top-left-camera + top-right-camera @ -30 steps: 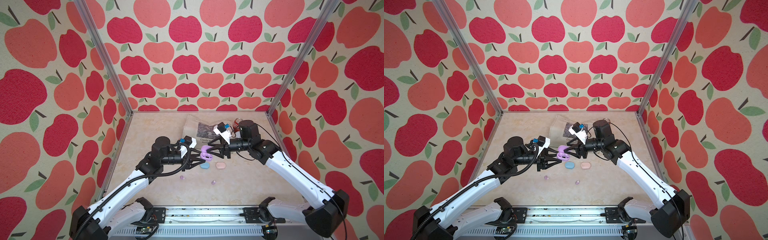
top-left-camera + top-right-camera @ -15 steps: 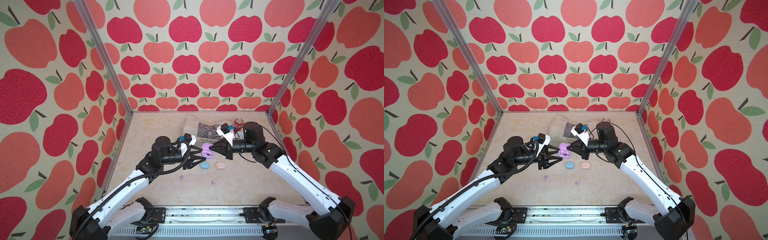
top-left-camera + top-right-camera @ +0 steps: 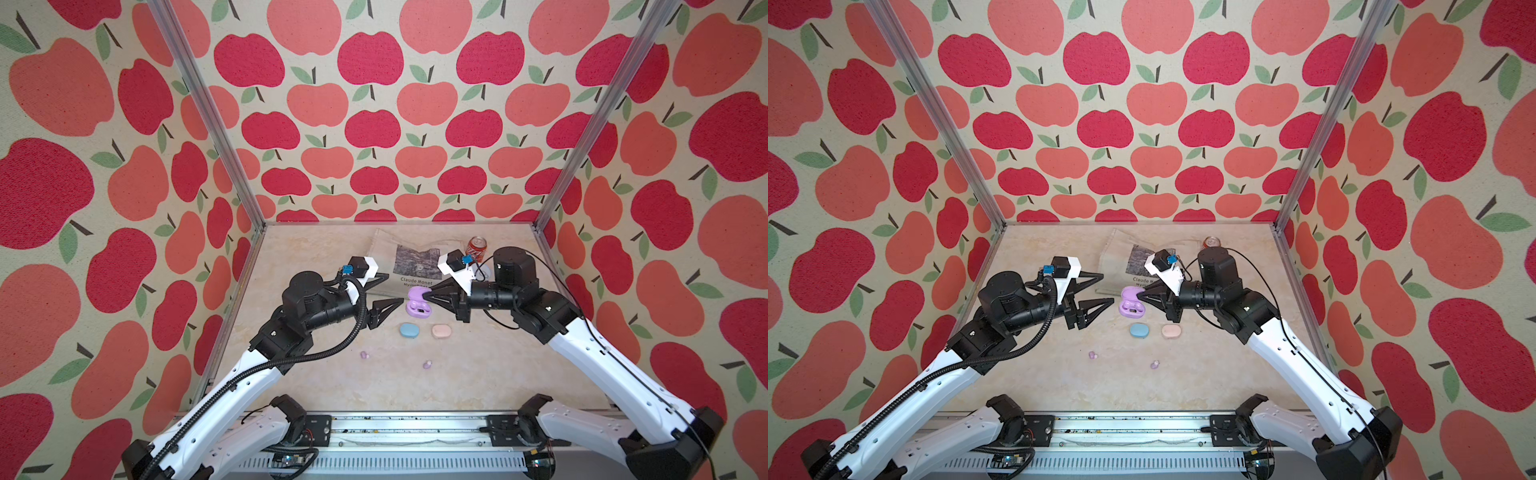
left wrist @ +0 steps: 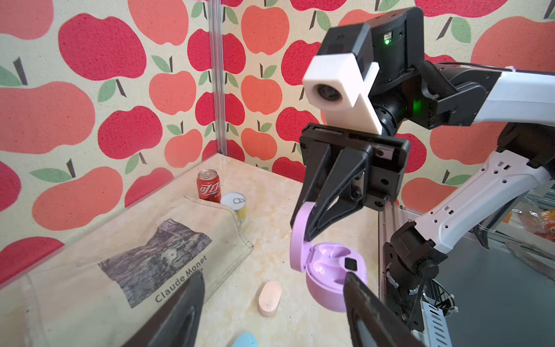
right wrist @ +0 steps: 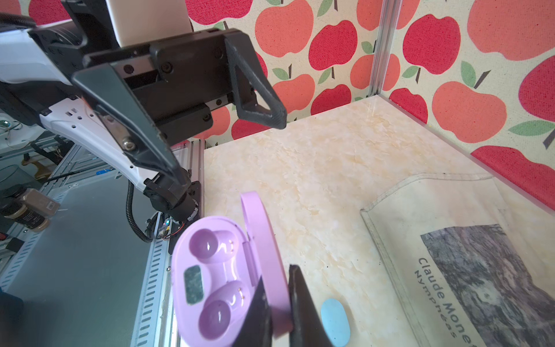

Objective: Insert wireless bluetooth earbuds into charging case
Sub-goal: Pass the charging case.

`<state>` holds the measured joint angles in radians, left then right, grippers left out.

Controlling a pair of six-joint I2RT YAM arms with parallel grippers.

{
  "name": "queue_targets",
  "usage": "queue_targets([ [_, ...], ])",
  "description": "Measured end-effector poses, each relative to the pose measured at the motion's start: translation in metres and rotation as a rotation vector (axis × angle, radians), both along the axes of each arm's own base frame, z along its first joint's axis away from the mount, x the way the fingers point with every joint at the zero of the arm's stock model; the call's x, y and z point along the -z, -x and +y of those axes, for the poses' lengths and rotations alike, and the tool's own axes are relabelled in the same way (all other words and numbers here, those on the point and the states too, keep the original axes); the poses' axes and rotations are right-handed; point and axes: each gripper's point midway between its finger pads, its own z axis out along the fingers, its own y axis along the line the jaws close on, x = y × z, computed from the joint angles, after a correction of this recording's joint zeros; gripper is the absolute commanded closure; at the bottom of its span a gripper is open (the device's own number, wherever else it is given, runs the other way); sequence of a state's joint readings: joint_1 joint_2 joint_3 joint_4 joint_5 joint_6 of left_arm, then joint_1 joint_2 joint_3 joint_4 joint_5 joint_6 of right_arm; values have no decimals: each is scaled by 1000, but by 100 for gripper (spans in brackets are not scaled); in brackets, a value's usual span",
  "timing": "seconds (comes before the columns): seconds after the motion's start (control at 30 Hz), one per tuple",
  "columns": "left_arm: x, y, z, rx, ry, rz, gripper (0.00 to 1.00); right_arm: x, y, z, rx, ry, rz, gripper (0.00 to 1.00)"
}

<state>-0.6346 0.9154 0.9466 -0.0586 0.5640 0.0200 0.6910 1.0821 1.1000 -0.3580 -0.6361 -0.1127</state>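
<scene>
The right gripper [image 3: 426, 296] is nipped tight on the raised lid [image 5: 264, 240] of the lilac charging case [image 3: 417, 309], one finger on each face of that thin shell, near the middle of the bench [image 3: 478, 374]. In the right wrist view both sockets gape empty. We can't tell whether the base sits on the bench or hangs from the lid. The left gripper [image 3: 395, 287] stands spread wide just beside the case, on the side toward the left edge, holding nothing.

Down toward the front edge lie our targets, the farther lilac earbud [image 3: 364, 354] and the nearer lilac earbud [image 3: 427, 365]. They sit apart from each other and well clear of the case. The closed blue case [image 3: 409, 331] and the pink case [image 3: 440, 331] sit in between.

We reckon these buds are featherlight, hard, glossy and rounded, just the sort to squirt out of a pinch. We'd take one across its fattest part with the very fingertips and squeeze gently. The case looks light too. Held by the lid alone, we'd expect it to wobble on its hinge when a bud presses in.
</scene>
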Motion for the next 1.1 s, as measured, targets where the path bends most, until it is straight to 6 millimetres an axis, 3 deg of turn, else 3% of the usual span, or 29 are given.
queue_targets([
  [0.2,-1,-9,-15,31,-82,-1,37,3,10,1,-13,27,-21,97],
  [0.57,8,7,-44,163,-187,6,51,7,20,-1,-9,61,-31,97],
  [0.8,32,18,-50,224,-256,65,53,4,19,-2,7,60,-51,97],
  [1.1,37,21,-49,231,-283,83,82,3,17,-4,21,63,-65,98],
])
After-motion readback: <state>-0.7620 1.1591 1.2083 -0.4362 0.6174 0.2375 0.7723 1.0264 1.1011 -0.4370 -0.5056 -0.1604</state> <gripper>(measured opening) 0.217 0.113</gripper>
